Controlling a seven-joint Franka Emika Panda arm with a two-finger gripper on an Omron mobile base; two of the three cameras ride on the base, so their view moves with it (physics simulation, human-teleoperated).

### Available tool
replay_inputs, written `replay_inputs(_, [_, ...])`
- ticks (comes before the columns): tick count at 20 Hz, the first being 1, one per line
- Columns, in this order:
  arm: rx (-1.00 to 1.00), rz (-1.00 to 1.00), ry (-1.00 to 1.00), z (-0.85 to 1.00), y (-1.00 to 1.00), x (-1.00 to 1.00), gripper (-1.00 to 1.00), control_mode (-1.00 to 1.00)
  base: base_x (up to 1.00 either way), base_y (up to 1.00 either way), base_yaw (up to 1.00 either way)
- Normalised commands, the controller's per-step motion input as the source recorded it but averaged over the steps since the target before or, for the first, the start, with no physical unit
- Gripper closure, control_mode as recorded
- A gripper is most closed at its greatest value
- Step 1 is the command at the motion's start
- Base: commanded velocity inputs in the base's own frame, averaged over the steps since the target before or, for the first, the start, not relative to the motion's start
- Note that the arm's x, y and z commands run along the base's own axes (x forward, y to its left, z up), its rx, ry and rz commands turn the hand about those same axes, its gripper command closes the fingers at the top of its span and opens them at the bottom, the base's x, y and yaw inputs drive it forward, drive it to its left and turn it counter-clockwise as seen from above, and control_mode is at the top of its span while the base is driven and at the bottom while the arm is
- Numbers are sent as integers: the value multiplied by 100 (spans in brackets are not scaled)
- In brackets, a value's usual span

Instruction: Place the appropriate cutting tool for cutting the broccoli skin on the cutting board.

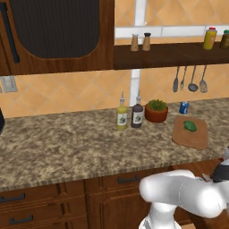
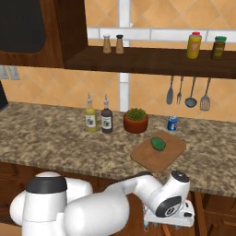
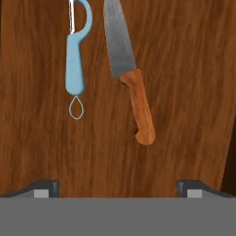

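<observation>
Looking down through the hand view, a light-blue peeler (image 3: 74, 60) and a knife (image 3: 129, 73) with a reddish-brown handle are seen lying side by side on a dark wooden surface (image 3: 184, 92), close but not touching. The peeler is on the left of that view with a little wire loop at its lower end; the knife's blade points to the top edge and its handle angles slightly toward the lower right. The gripper (image 3: 118, 186) is hung above them with the jaws spread wide, nothing held between them, and its grey body is seen across the bottom with the two dark tips at the corners.

Up on the granite counter (image 1: 67, 143), the cutting board (image 1: 197, 136) is laid flat near the front edge, with the broccoli (image 1: 190, 126) sitting on its back half. Just behind the board a potted plant (image 1: 156, 111) and a small blue can (image 1: 184, 107) are parked, and two bottles (image 1: 129, 114) are stood just to the left of the plant. Utensils (image 1: 190, 80) are hung on the wall above, and shakers and jars are lined up on the shelf (image 1: 170, 53).

In the right base view the arm is bent down low in front of the cabinets, below the counter edge under the board (image 2: 159, 152), and the broccoli (image 2: 158, 144) is seen near the board's middle.
</observation>
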Motion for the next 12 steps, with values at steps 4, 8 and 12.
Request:
replay_inputs(4, [0, 1, 1, -33, -3, 10, -100, -100, 0, 0, 0])
replay_inputs(8, [0, 1, 0, -47, 0, 14, -100, -100, 0, 0, 0])
replay_inputs(12, [-1, 5, 0, -53, 1, 24, -100, -100, 0, 0, 0])
